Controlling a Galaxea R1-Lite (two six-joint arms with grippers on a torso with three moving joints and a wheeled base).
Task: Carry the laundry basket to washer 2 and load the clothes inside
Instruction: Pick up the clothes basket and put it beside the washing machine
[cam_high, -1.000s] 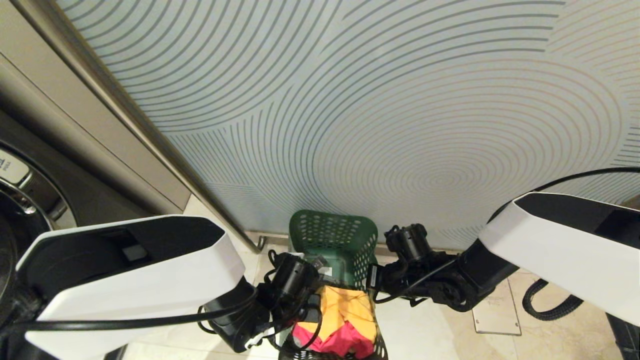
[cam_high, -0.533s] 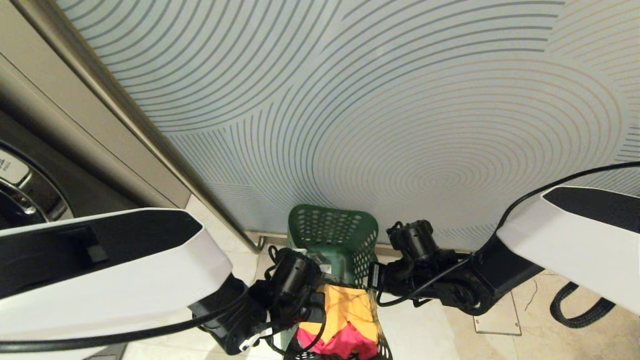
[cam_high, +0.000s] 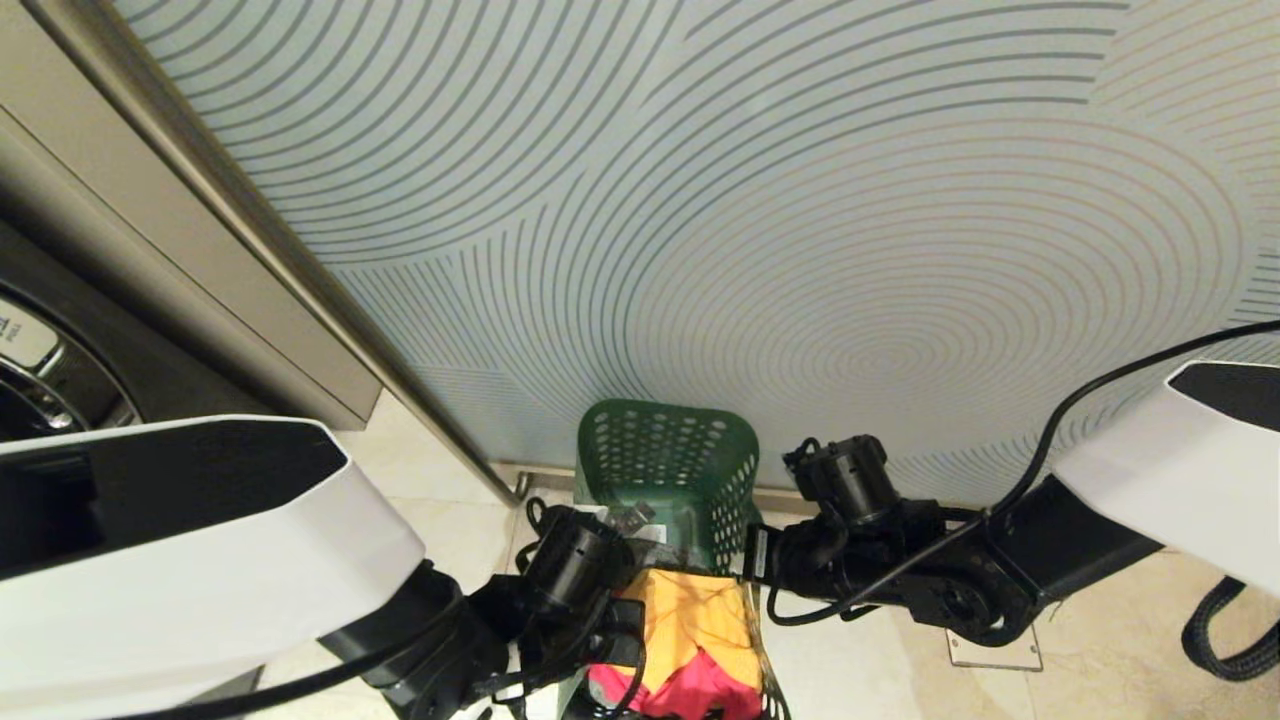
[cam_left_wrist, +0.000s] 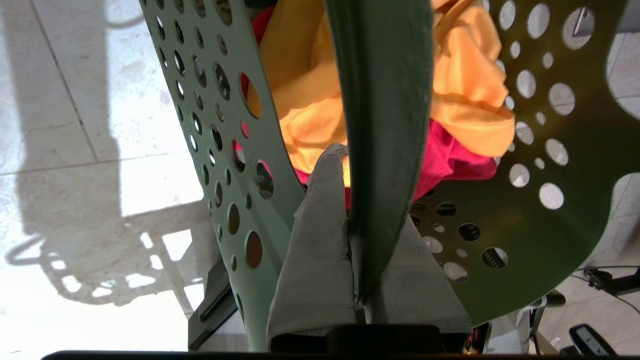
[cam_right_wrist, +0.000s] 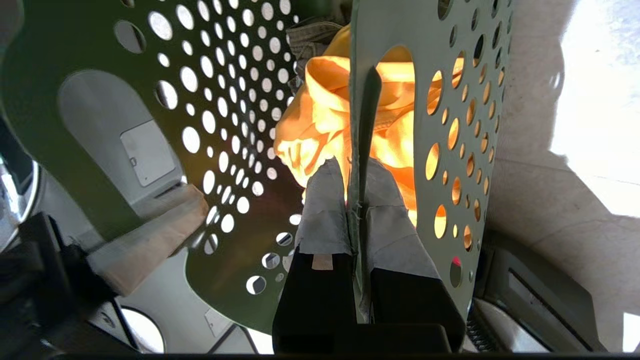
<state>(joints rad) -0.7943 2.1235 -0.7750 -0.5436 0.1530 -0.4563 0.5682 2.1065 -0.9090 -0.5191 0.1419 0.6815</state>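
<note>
left gripper (cam_left_wrist: 357, 210): clamped on the left rim of the basket (cam_high: 665, 470) | right gripper (cam_right_wrist: 357, 192): clamped on the right rim | inside: orange and pink clothes (cam_high: 700, 640)

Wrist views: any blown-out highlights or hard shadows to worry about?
Left wrist view: floor tiles glare near white, crossed by a hard dark shadow, perforated basket shadow lower down. Right wrist view: floor overexposed beside the laundry basket; orange cloth glows backlit through the holes, the tool darker at its base.
</note>
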